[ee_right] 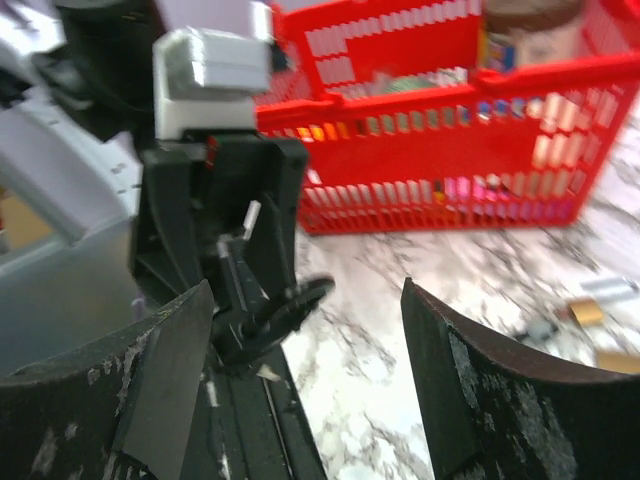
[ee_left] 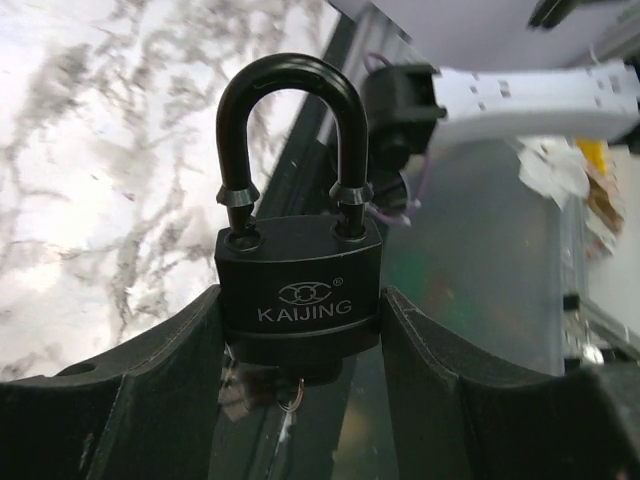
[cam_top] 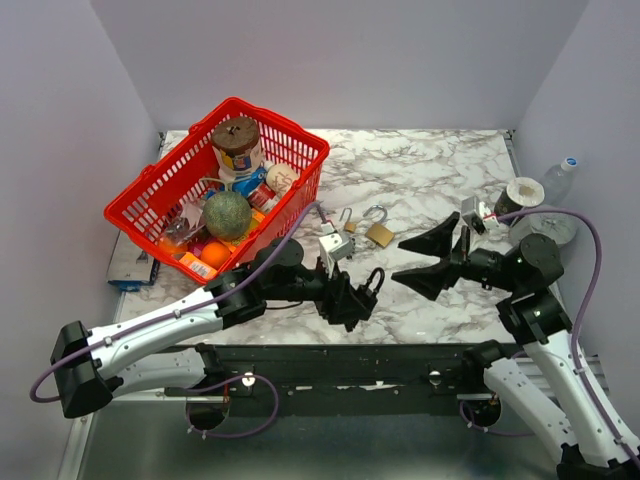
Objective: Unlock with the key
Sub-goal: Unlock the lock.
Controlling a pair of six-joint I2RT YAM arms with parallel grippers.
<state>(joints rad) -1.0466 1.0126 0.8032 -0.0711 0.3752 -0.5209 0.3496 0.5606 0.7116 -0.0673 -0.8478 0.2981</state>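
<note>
Jaws of the left gripper (cam_top: pixel 358 298) were clamped on the body of the black padlock (cam_top: pixel 374 280) in the top view, holding it above the near part of the marble bench (cam_top: pixel 440 170). The right gripper (cam_top: pixel 420 262) faced it from close by, its jaws spread wide with nothing between them. At the back left of the bench stood a red basket (cam_top: pixel 135 205) holding a brown-lidded tin (cam_top: pixel 238 145), a greenish ball (cam_top: pixel 228 215), a small white ball (cam_top: pixel 280 178) and orange pieces (cam_top: pixel 205 258). A brass padlock (cam_top: pixel 380 236) with its shackle swung open and a smaller brass padlock (cam_top: pixel 347 220) lay on the bench just beyond the grippers. From the left wrist, the black padlock sat upright between the two jaws, gripped by its sides, with KAIJING on its face and both shackle legs down in the body. Something small with a thin wire loop hung under it, too dim to tell whether it was the key. From the right wrist, blurred, the wide-open jaws framed the left gripper and its padlock, with the basket behind on the bench.
</note>
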